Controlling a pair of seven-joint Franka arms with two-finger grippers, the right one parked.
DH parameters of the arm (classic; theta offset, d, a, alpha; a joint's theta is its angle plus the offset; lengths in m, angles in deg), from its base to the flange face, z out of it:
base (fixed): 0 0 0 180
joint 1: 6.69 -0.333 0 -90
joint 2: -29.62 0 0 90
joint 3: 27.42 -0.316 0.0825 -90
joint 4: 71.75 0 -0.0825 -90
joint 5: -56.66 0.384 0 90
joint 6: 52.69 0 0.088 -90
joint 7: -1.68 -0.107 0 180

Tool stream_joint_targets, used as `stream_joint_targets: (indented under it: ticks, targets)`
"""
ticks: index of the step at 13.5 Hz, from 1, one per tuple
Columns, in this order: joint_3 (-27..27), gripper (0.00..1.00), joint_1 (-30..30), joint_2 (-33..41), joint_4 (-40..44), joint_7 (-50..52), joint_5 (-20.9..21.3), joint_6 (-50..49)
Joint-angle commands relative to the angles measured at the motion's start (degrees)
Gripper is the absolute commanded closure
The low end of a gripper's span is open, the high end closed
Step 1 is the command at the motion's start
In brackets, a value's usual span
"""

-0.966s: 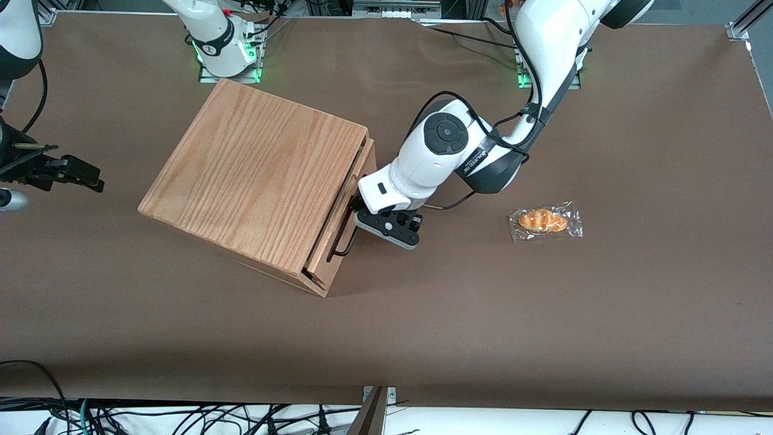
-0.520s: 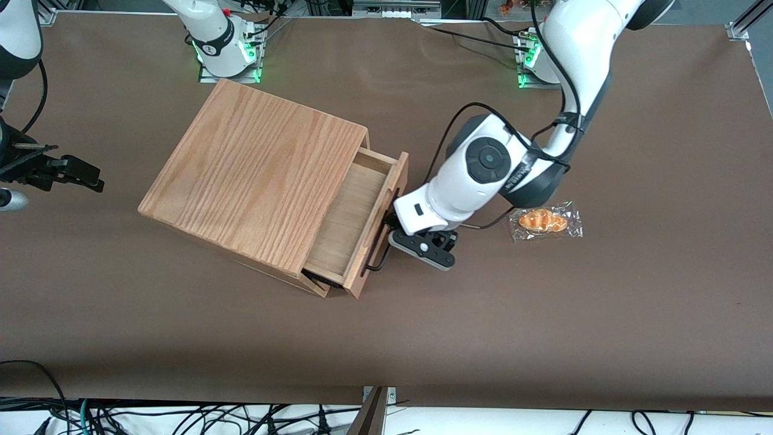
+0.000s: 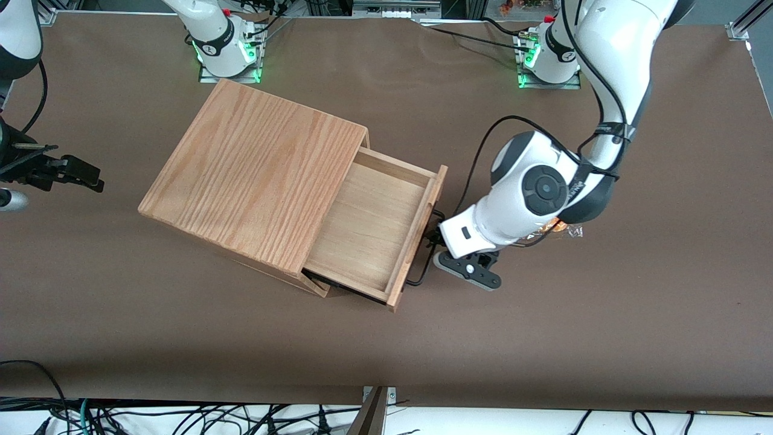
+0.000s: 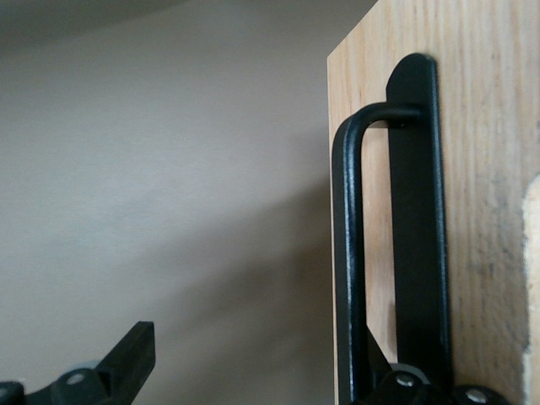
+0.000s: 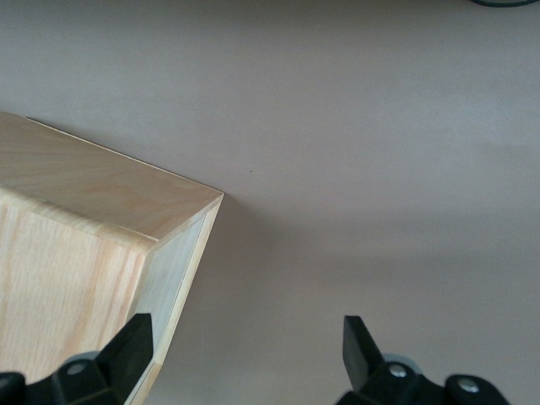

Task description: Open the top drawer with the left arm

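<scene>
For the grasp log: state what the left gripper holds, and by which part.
Nothing is clamped: the gripper is open, one of its fingers hooked inside the top drawer's bar handle.

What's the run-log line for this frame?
top drawer: pulled well out, tray bare | gripper: open, one finger hooked inside bar handle | left arm: in front of drawer

A wide brown surface [image 3: 604, 338] carries a small clear-wrapped pastry [image 3: 564, 229], orange-brown, mostly hidden, lying toward the working arm's end of that surface. Along the surface's edge nearest the front camera, a tangle of black cables [image 3: 181, 417] trails across a white floor strip.

The tool [image 3: 436, 241] sits at the drawer's handle.
</scene>
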Motion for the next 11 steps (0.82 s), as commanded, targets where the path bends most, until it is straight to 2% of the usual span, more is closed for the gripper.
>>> stream_joint_targets:
  ticks: [1,6,7,11]
  targets:
    - [-2.09,0.00,-0.23,1.11,-0.50,-1.40,3.78,-2.14]
    - [-1.39,0.00,-0.85,1.20,-0.50,-1.58,3.52,-3.28]
    - [-0.60,0.00,-1.02,1.20,-0.50,-1.58,2.12,-3.37]
    - [-0.50,0.00,-2.43,3.04,0.38,-2.11,-10.78,-8.63]
